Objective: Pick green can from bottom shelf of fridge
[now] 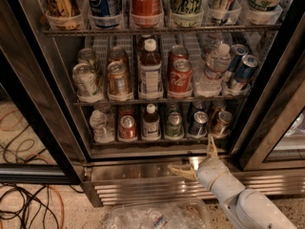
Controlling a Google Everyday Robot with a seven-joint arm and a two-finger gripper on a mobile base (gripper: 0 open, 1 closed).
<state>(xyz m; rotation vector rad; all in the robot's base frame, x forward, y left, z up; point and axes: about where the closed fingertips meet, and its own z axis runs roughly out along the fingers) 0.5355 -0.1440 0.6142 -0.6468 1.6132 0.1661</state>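
The green can stands on the bottom shelf of the fridge, between a dark bottle and a dark blue can. A red-topped can stands left of the bottle. My gripper is open and empty. It is in front of the fridge's steel base, just below the shelf lip and a little right of the green can. One finger points up at the shelf edge. The other finger points left along the base panel.
A clear plastic bottle and a brownish can stand at the ends of the bottom shelf. Two higher racks hold cans and bottles. The dark door frame is close on the right. Cables and a clear plastic bag lie on the floor.
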